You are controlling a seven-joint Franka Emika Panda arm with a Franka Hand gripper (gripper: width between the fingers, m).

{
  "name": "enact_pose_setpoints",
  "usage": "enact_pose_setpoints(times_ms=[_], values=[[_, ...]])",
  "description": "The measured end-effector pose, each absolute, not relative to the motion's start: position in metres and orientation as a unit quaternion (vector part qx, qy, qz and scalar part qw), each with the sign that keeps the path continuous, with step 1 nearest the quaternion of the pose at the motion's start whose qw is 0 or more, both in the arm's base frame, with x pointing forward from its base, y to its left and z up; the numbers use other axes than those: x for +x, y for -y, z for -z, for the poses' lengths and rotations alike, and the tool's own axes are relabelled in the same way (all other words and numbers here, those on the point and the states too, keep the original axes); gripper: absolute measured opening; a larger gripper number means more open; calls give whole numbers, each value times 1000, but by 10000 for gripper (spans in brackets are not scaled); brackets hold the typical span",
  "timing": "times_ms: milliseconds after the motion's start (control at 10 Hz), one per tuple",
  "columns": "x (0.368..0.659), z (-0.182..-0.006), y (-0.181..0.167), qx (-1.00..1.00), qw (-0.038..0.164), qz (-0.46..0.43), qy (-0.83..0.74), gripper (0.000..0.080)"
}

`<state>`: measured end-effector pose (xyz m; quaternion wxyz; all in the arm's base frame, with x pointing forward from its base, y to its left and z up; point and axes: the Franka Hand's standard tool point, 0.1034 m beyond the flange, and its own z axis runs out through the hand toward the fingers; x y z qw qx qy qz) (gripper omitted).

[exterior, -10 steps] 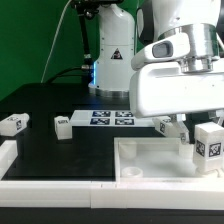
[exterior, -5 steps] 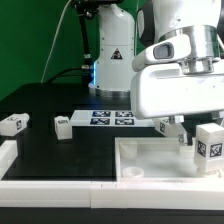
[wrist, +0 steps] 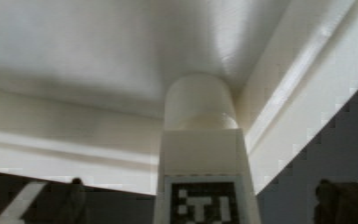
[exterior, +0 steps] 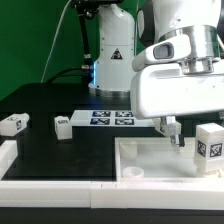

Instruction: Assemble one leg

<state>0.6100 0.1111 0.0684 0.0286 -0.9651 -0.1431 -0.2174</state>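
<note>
A white leg (exterior: 208, 147) with a black-and-white tag stands upright in the far right part of the big white tray-like tabletop (exterior: 150, 162). My gripper (exterior: 175, 134) hangs over the tabletop around this leg, fingers apart and holding nothing. In the wrist view the leg (wrist: 202, 140) runs up the middle of the picture between my two dark fingertips (wrist: 51, 202), with a gap on each side, against the tabletop's inner wall (wrist: 87, 110). My gripper (wrist: 197, 205) is open.
Two more loose legs lie on the black table at the exterior view's left, one (exterior: 12, 123) near the edge and one (exterior: 62, 126) beside the marker board (exterior: 105, 118). The robot base stands behind. A white rail (exterior: 60, 185) runs along the front.
The fingers that were low beside the leg have opened wider. The leg stays standing in the tabletop.
</note>
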Motion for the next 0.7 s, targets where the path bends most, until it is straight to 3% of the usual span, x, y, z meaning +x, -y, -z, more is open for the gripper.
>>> enact_pose_setpoints(times_ms=[100, 300, 600, 700], values=[[610, -70, -112, -965, 29, 218, 142, 649], [606, -94, -120, -967, 33, 216, 135, 649], [601, -88, -122, -974, 35, 174, 139, 649], [593, -86, -126, -984, 38, 104, 141, 649]])
